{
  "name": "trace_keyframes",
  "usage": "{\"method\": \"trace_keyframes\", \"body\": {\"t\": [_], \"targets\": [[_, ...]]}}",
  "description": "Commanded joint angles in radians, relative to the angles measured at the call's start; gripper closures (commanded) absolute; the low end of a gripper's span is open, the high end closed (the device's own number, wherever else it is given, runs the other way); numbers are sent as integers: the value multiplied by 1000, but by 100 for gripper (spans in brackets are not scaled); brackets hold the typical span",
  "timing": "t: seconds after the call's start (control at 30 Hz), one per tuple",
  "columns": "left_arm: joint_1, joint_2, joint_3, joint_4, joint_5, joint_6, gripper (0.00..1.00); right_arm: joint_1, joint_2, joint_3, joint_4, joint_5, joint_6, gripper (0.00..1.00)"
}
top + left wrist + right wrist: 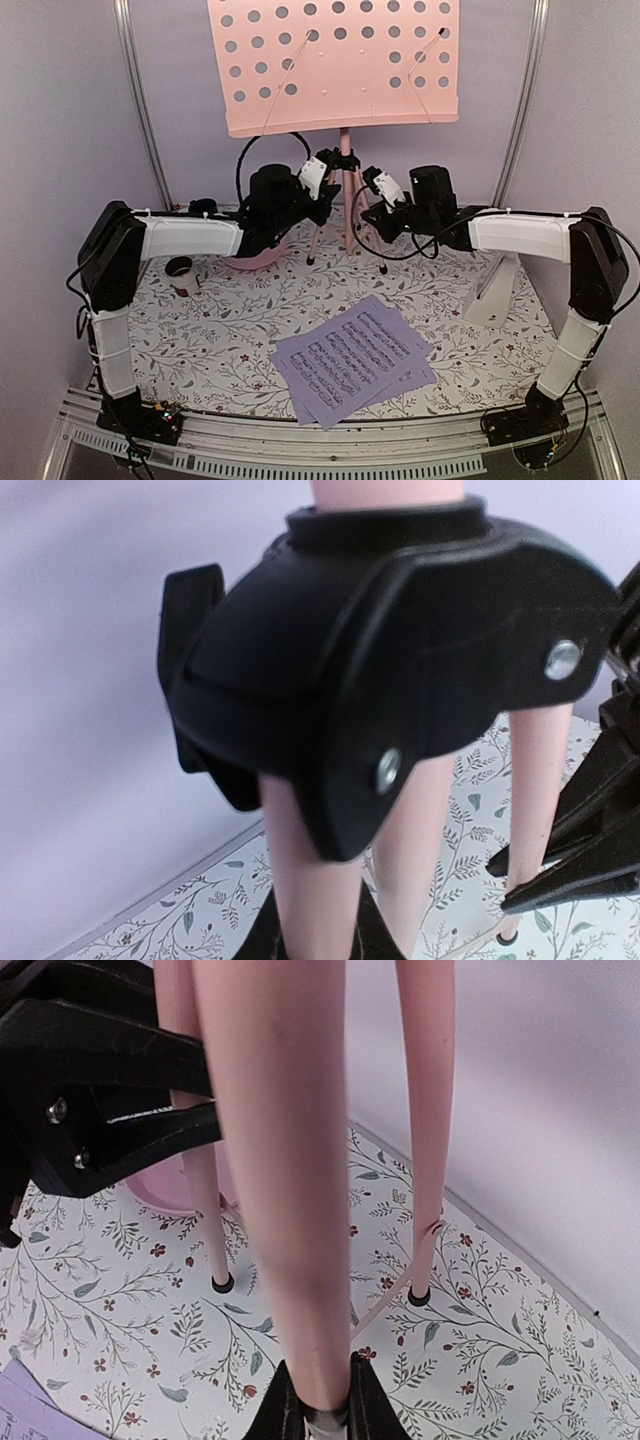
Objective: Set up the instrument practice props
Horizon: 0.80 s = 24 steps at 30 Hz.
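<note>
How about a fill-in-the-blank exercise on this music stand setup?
1. The left end effector and right end effector are each shut on a ____ of the music stand.
2. The sheet music lies on the ____, not on the stand's desk.
3. The white metronome stands beside the ____ arm.
Missing words: leg; table; right.

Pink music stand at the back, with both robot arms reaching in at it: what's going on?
Both arms are gripping the music stand by its tripod. The left claw is closed on a pink leg just under the black joint, and the right claw is closed on a leg too. The stand is upright at the back of the table, its desk bare. The sheet music lies piled near the front, and the metronome stands at the right.
</note>
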State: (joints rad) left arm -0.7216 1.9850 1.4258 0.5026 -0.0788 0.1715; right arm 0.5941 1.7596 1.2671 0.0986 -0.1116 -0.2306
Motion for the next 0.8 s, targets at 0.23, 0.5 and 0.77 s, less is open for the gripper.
{"method": "trace_keyframes", "body": {"t": [0.23,0.5,0.77], "targets": [[129,95,198,-204,-38,56,100,-215,52,107,18,80,82,100],[129,128,216,-237,-18,16,100,-216,92,140,-2,9,86,100],[106,89,125,-167,8,2,100,-212,75,99,20,-68,82,95]]}}
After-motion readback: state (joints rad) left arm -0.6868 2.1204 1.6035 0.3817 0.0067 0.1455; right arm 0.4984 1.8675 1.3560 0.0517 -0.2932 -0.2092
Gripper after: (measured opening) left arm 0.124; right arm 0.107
